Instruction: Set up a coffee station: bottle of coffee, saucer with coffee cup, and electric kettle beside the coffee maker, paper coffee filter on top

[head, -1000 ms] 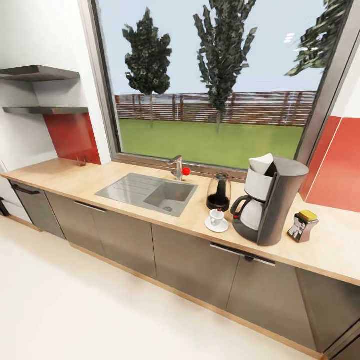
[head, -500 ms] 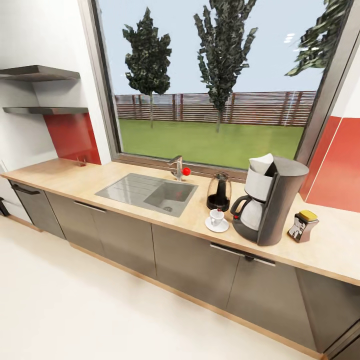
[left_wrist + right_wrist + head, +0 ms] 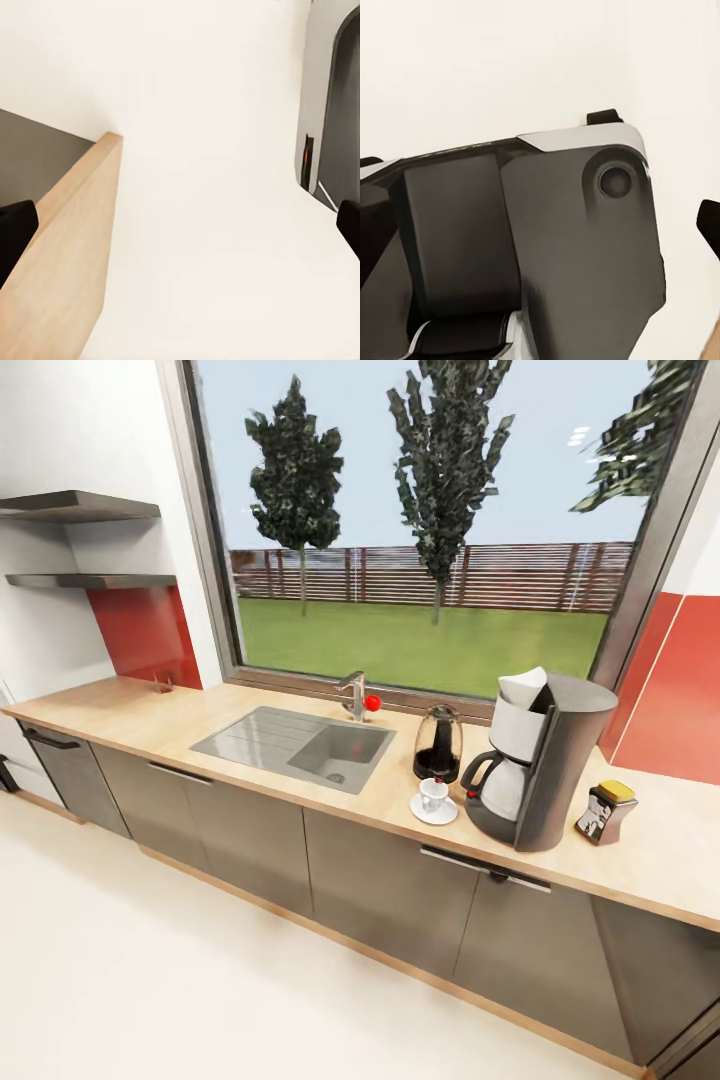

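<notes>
Both grippers are hanging spread and empty, I judge from fingertips at frame edges, because the coffee cup [image 3: 433, 794] is sitting on its saucer [image 3: 434, 811], beside the coffee maker [image 3: 540, 760], kettle [image 3: 438, 744] behind.

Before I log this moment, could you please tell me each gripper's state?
Left gripper: open, holding nothing.
Right gripper: open, holding nothing.
</notes>
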